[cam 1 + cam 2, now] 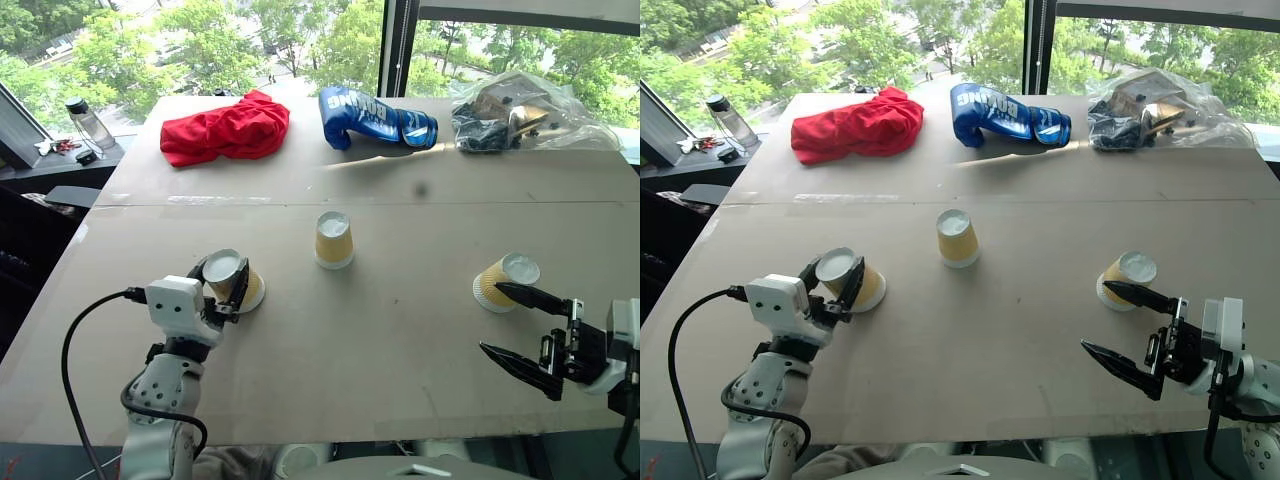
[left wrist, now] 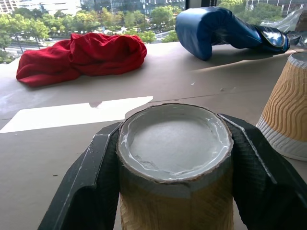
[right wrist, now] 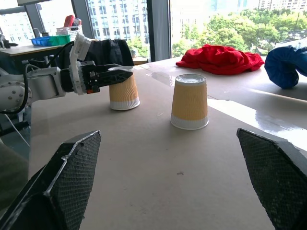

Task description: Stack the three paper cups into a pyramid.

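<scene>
Gripping one paper cup: the left end effector (image 1: 228,283) has its two black fingers (image 2: 91,182) pressed against opposite sides of the left cup (image 1: 233,278), just below the white base. The cup stands inverted on the tabletop (image 1: 380,340): wide white rim down, white base up, yellow-tan ribbed wall between. In the left wrist view the base is a recessed white disc with a slightly ragged edge, and the wall directly under it is creased where the fingers bear on it.

Middle cup (image 1: 334,240): also inverted and upright, ahead of the left end effector and off toward the right arm's side, well apart from the held cup. Same ribbed tan wall with a white band at the rim.

Right cup (image 1: 503,281): inverted as well, just ahead of the right end effector (image 1: 508,322). That end effector is spread wide and holds nothing; its upper fingertip lies across the cup's lower edge in the head views, and contact cannot be judged.

All three cups sit separately on the tabletop, none stacked.

Far beyond both end effectors, along the window edge: a red cloth (image 1: 222,130), a blue boxing glove (image 1: 372,118) and a clear plastic bag (image 1: 520,115).
</scene>
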You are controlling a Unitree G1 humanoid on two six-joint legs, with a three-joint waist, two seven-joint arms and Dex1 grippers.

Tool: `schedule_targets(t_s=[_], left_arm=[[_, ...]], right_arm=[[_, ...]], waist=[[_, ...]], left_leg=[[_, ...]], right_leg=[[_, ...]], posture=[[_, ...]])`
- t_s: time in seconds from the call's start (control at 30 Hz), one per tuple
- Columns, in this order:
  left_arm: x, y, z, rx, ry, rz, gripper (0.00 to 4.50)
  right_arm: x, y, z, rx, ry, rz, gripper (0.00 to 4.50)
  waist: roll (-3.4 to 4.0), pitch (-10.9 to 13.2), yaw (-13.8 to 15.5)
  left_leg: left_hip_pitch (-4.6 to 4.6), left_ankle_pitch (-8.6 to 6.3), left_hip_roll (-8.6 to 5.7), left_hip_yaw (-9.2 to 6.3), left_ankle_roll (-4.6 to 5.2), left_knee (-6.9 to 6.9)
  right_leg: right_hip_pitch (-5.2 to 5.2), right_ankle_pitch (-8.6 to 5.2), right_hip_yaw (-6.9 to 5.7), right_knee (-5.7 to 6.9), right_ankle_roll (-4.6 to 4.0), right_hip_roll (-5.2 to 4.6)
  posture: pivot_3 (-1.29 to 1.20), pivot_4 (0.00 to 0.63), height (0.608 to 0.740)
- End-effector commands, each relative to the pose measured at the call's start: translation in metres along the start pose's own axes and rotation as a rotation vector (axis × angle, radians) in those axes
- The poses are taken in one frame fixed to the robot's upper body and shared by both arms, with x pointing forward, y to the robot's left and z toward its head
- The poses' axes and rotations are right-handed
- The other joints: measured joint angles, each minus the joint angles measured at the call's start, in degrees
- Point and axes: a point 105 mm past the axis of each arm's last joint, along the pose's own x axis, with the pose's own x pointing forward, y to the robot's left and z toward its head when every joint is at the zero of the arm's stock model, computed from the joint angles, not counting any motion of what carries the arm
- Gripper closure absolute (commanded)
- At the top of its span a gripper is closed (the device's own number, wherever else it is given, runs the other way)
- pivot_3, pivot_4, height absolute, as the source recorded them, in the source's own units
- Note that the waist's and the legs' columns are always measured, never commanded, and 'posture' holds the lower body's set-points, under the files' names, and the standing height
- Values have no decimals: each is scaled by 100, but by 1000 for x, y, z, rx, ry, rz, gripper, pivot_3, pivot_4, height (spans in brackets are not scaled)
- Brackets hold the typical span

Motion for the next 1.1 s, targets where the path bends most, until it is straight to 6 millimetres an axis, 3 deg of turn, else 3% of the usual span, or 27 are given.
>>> schedule_targets(t_s=[0.03, 0.17, 0.3, 0.53, 0.73, 0.97, 1.1], left_arm=[[3, -14, 16, -4, -69, -112, 2094], [9, -34, 22, -32, -91, -251, 2094], [21, -72, 27, -65, -115, -493, 2094], [31, -120, 24, -118, -103, -817, 2094], [52, -148, 24, -106, -105, -935, 2094], [75, -203, 32, -44, -93, -1097, 2094], [88, -221, 37, 6, -111, -1108, 2094]], right_arm=[[1, 2, 7, -29, -20, 10, 0], [0, 2, 8, -32, -16, 3, 0], [1, 3, 8, -32, -13, -3, 0], [1, 4, 10, -41, -7, -22, 0], [0, 3, 12, -49, -4, -43, 0], [-7, -2, 15, -76, 5, -98, 0], [-12, -7, 15, -79, 8, -144, 0]], waist=[[0, 0, -1], [0, 0, 8], [5, -3, 8], [11, -6, -10], [12, -6, -2], [11, -6, -6], [12, -5, -6]], left_leg=[[0, 0, 0, 0, 0, 0], [-1, 0, 0, 0, 0, 0], [-1, 0, -1, -1, -1, 3], [1, 0, -1, 4, 0, 7], [0, 1, -5, 2, 0, 23], [-1, 1, -10, 3, 1, 28], [-1, 1, -11, 2, 2, 29]], right_leg=[[0, 0, 0, 0, 0, 0], [0, 0, 0, 0, 0, -1], [1, 1, -2, 2, -1, 5], [1, 4, 3, 7, 4, 23], [2, 4, 2, 21, 5, 26], [3, 14, 3, 27, 24, 28], [2, 14, 5, 29, 25, 31]], posture=[[0, 150, 737], [0, 150, 737], [0, 150, 737], [0, 150, 737], [0, 150, 737], [0, 150, 737], [0, 150, 737]])
